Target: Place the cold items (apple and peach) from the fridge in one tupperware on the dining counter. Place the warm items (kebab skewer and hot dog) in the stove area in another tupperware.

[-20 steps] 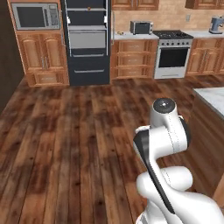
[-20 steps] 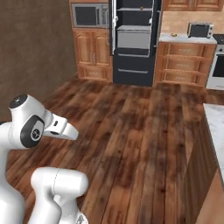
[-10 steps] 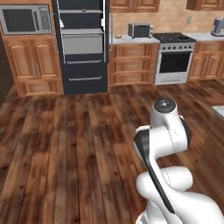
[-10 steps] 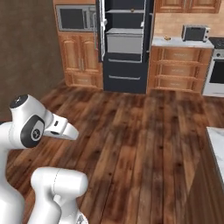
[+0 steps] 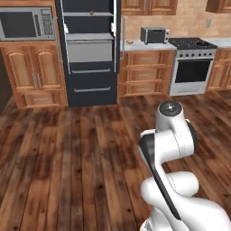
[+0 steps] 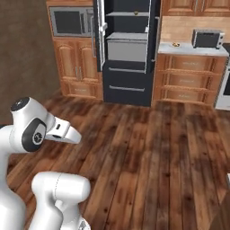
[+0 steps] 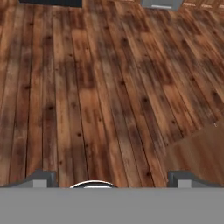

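View has swung toward fridge [image 5: 90, 49], doors ajar; my gripper [image 7: 111, 178] jaws apart, empty, over bare wood floor [image 7: 100, 87]; stove [image 5: 193, 67] right.

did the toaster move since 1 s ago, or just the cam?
No. The toaster sits on the same countertop just left of the stove; the whole scene shifted together, so the base drove.
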